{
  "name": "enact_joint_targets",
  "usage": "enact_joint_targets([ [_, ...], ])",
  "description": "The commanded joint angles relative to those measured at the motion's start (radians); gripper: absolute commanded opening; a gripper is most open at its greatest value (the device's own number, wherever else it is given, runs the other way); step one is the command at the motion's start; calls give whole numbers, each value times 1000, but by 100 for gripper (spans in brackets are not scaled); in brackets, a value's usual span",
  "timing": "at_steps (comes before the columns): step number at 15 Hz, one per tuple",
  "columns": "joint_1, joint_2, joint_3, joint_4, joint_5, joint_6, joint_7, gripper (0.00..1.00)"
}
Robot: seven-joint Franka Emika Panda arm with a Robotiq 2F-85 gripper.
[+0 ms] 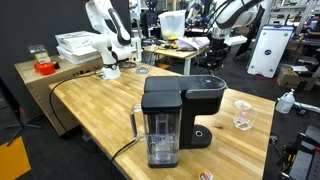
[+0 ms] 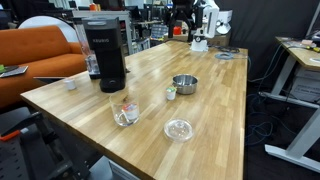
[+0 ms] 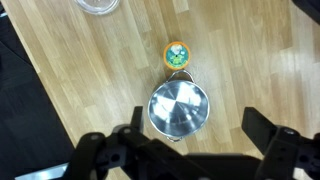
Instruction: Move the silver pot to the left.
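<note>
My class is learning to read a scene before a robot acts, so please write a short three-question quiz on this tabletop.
1. True or false: in the wrist view, the gripper is shut on the silver pot.
2. Multiple choice: which thing on the wooden table lies closest to the silver pot? A) the black coffee machine B) the small orange-and-green object C) the clear round lid
3. Fill in: seen from the wrist view, the pot's inside is ____.

Key: 1 false, the gripper is open and not touching the pot; 2 B; 3 empty.
</note>
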Motion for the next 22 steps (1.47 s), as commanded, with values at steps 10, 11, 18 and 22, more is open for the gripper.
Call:
enact_joint_targets([
  [10, -58, 326, 20, 332, 44, -75, 16, 100],
  [11, -64, 348, 21, 356, 47, -86, 18, 100],
  [18, -62, 408, 12, 373, 22, -73, 25, 100],
  [22, -62, 406, 12, 374, 21, -73, 25, 100],
])
